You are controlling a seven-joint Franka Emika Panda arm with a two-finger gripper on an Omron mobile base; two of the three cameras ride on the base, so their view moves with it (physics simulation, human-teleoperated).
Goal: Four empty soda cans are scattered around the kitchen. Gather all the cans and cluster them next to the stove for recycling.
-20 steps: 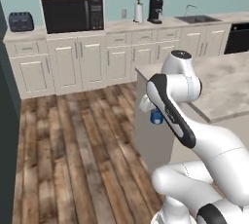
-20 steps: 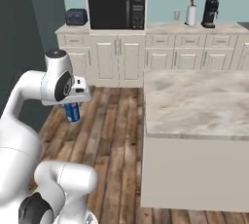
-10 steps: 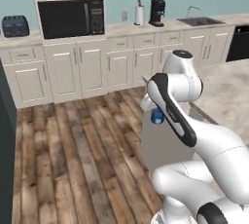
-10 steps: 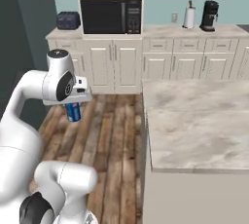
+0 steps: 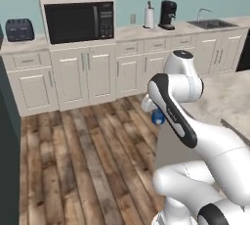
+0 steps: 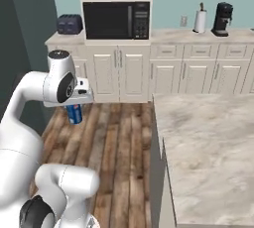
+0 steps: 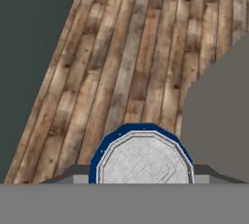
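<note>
Left base view: you see the gripper [image 5: 155,113] carrying a blue soda can [image 5: 157,118] above the wooden floor [image 5: 88,160].
Right base view: the jaws are closed on that can, hanging upright beside the island counter [image 6: 208,142].
Hand view: its silvery top sits between the fingers. Judged: one can in transit; delivery at the stove remains.

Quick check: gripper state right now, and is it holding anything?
Gripper: closed on a blue soda can, carried above the wooden floor.
</note>
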